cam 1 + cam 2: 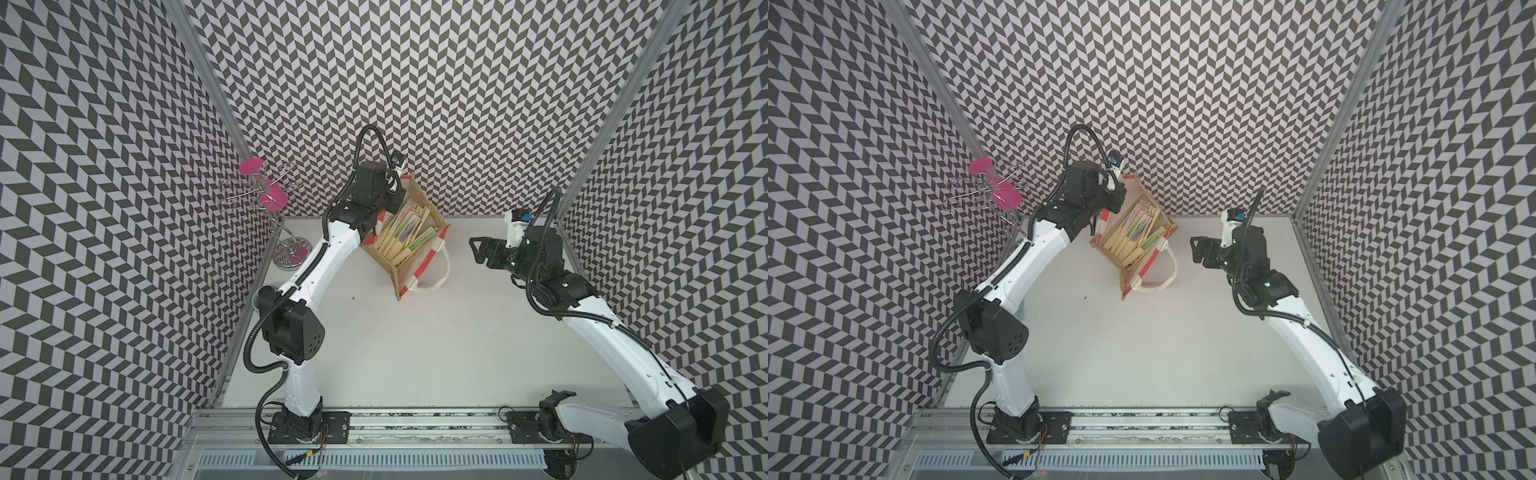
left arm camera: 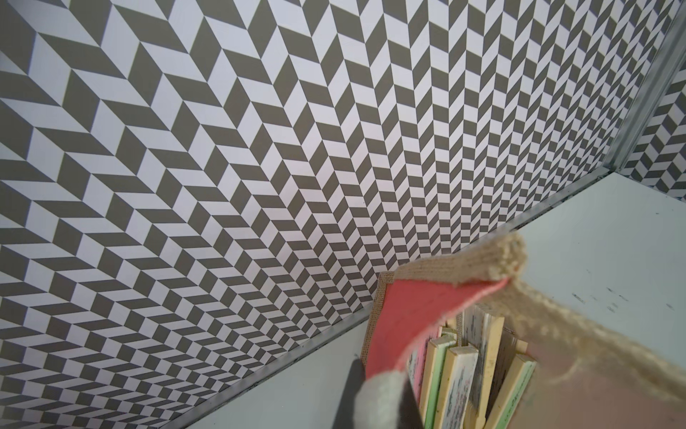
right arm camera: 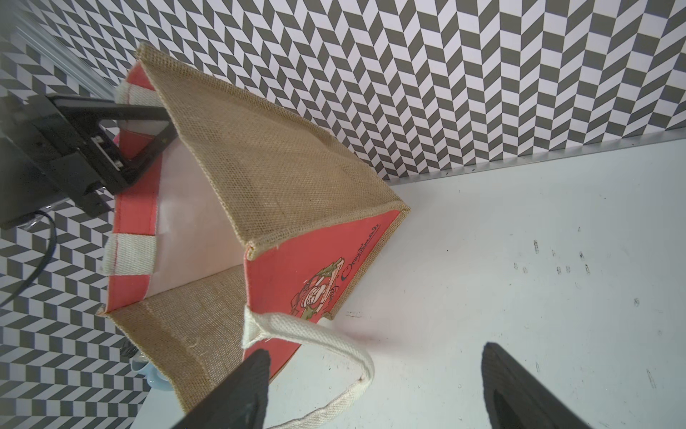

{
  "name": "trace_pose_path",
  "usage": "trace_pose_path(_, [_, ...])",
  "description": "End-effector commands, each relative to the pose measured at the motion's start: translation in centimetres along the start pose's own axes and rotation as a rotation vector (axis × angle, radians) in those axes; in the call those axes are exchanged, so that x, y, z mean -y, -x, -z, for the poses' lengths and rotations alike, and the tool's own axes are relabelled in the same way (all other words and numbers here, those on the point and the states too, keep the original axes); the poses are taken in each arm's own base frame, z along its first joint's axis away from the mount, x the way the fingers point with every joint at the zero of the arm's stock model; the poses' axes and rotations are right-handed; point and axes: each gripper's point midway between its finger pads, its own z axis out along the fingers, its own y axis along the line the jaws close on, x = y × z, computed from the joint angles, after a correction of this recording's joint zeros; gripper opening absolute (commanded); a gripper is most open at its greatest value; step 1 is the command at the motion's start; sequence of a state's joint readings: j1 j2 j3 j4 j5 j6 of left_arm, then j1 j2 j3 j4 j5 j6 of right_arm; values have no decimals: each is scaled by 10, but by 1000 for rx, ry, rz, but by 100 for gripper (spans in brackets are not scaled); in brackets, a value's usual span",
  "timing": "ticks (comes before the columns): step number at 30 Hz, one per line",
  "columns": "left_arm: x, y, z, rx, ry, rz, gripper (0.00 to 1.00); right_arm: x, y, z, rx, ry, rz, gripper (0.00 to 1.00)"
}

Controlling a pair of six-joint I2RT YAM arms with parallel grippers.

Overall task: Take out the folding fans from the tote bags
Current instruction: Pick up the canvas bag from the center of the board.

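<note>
The tote bag (image 1: 422, 203) (image 1: 1148, 195), tan jute with red-orange panels, stands at the back middle of the table with its mouth open upward. Several closed folding fans (image 1: 405, 235) (image 1: 1133, 237) (image 2: 456, 371) lie packed inside it. My left gripper (image 1: 384, 208) (image 3: 167, 124) is shut on the bag's far-left rim (image 2: 401, 312) by a cream strap. My right gripper (image 1: 476, 249) (image 1: 1196, 251) (image 3: 375, 393) hangs open to the right of the bag (image 3: 267, 159), holding nothing. The bag's loose cream handle (image 3: 334, 338) hangs from the rim, to the left of its fingers.
A chrome wire stand with pink discs (image 1: 266, 199) (image 1: 994, 195) stands in the back left corner. Patterned walls close in the table on three sides. The cream handle (image 1: 440, 270) loops over the white tabletop (image 1: 415, 353) in front of the bag.
</note>
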State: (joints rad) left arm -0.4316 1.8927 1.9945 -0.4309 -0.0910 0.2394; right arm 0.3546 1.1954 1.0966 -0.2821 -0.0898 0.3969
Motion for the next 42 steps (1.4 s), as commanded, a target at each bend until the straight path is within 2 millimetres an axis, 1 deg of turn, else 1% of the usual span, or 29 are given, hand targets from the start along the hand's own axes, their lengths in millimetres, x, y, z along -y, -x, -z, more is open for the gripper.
trace_pose_path(1, [-8, 19, 3, 47, 36, -17, 0, -7, 14, 8, 55, 34, -1, 87])
trace_pose_path(5, [-4, 13, -1, 26, 35, -43, 0, -9, 15, 11, 61, 46, 1, 87])
trace_pose_path(9, [9, 9, -4, 10, 15, -79, 0, -10, 15, 14, 67, 53, -4, 87])
trace_pose_path(17, [34, -8, -15, -41, -5, -115, 0, -19, 18, 21, 75, 96, -10, 86])
trace_pose_path(20, [42, -4, -14, -29, -16, -108, 0, -22, 18, 23, 74, 111, -15, 86])
trace_pose_path(24, [59, 3, -12, -13, -46, -121, 0, -25, 18, 25, 76, 127, -21, 85])
trace_pose_path(31, [88, -10, -13, -68, -40, -159, 0, -36, 16, 35, 69, 195, -47, 85])
trace_pose_path(33, [96, -12, -10, -74, -40, -166, 0, -45, 13, 38, 58, 253, -58, 82])
trace_pose_path(36, [104, -14, -9, -77, -47, -171, 0, -63, 7, 45, 39, 370, -54, 75])
trace_pose_path(38, [105, -14, -8, -78, -47, -162, 0, -69, 2, 49, 32, 411, -52, 70])
trace_pose_path(42, [107, -12, -6, -71, -55, -146, 0, -77, -4, 53, 32, 438, -36, 63])
